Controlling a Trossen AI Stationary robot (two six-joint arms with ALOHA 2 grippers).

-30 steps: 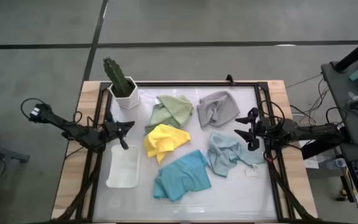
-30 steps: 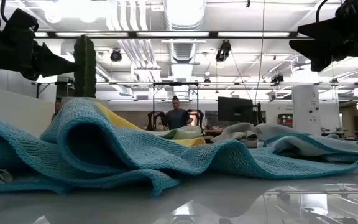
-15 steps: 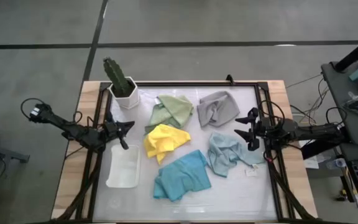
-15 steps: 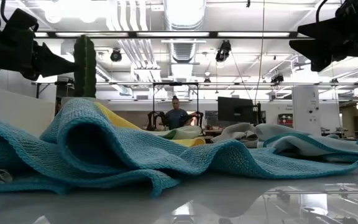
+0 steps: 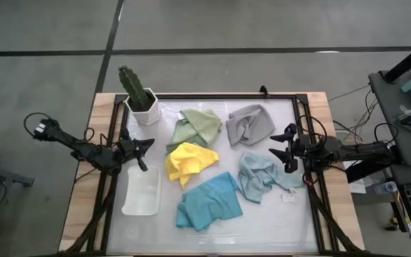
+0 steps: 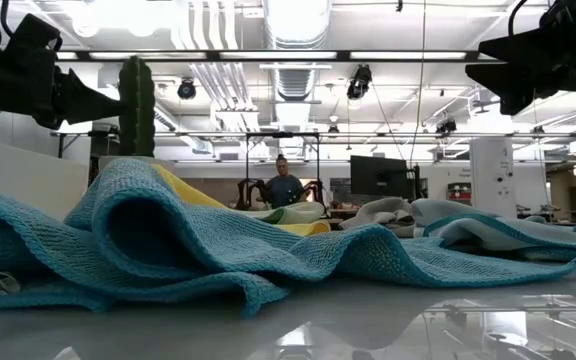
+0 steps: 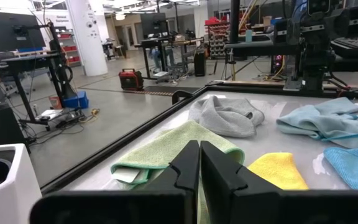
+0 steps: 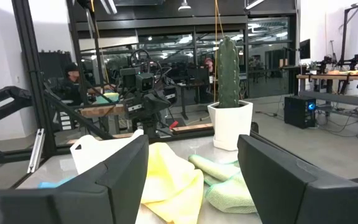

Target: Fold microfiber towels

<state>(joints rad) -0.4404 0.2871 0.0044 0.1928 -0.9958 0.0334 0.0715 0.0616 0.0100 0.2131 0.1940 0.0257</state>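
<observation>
the bench (image 5: 298, 221) carries five crumpled towels. teal towel (image 5: 209, 201) lies at the front centre, touching the pale blue towel (image 5: 260, 175) on its right. yellow towel (image 5: 188, 160) sits mid-bench, overlapping the edge of the green towel (image 5: 200, 126) behind it. grey towel (image 5: 250, 123) lies at the back right. a white tray (image 5: 142, 191) rests at front left, a potted cactus (image 5: 138, 93) at back left. left tool (image 5: 143, 147) hovers above the tray's far end, clenched, empty. right tool (image 5: 282, 148) hovers between the grey and pale blue towels, released, empty.
</observation>
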